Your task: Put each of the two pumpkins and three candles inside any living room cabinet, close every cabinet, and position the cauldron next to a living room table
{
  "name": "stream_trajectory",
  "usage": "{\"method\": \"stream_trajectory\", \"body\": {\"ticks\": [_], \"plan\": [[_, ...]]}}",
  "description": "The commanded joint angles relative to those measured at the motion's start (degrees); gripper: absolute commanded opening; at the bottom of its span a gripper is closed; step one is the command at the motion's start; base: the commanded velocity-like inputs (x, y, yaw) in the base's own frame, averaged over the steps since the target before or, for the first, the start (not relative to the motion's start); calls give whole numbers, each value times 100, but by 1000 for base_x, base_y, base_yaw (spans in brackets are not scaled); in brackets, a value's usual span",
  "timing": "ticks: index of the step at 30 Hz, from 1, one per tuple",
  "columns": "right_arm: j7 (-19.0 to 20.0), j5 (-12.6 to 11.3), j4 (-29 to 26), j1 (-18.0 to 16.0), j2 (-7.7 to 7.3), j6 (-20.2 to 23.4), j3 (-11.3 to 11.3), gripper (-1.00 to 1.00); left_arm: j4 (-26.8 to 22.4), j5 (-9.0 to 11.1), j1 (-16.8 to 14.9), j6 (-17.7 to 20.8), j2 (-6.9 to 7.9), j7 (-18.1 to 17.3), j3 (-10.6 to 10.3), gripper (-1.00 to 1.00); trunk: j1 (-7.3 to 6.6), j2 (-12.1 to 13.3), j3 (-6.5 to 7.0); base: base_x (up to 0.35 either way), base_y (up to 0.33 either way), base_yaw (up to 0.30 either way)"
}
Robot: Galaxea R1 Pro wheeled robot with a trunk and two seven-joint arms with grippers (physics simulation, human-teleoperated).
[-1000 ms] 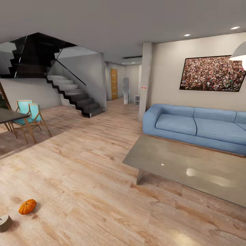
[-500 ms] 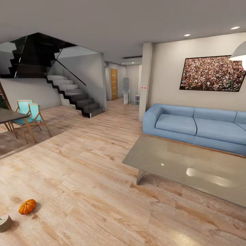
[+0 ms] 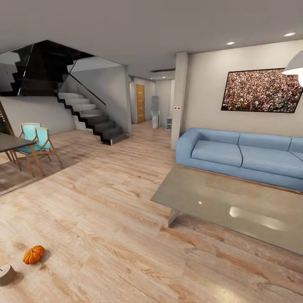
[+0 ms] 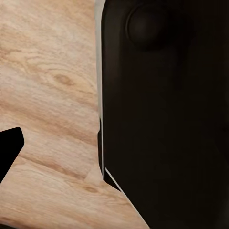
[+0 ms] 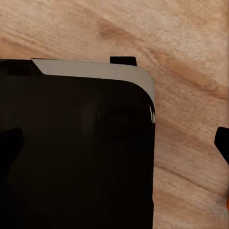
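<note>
In the head view one orange pumpkin (image 3: pixel 33 254) lies on the wood floor at the lower left. A grey-tan candle (image 3: pixel 6 275) stands just beside it, nearer the picture's corner. An orange sliver, likely the second pumpkin, shows at the right wrist view's right edge; the other candles, the cabinet and the cauldron are out of view. My left gripper (image 4: pixel 114 152) hangs over bare floor beside my own black body, with one dark fingertip (image 4: pixel 9 150) at the frame's edge. My right gripper (image 5: pixel 114 143) likewise points down at floor and black body, a fingertip (image 5: pixel 222 143) at the far edge. Both stand wide apart and hold nothing.
A long glossy grey coffee table (image 3: pixel 235 206) stands at the right in front of a blue sofa (image 3: pixel 244 153). A dark dining table (image 3: pixel 10 143) with teal chairs (image 3: pixel 38 143) is at the left. A staircase (image 3: pixel 90 115) and a hallway lie beyond. Open floor spans the middle.
</note>
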Motion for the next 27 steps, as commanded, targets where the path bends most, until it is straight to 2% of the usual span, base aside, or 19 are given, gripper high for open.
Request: {"method": "stream_trajectory", "body": {"ticks": [1,27], "plan": [[0,0,0,0,4,-74,0,100,0,0,0,0,-1,0,0,100,0,0,0,0,0,0],[0,0,0,0,-6,-77,0,100,0,-4,0,0,-3,0,0,100,0,0,0,0,0,0]]}}
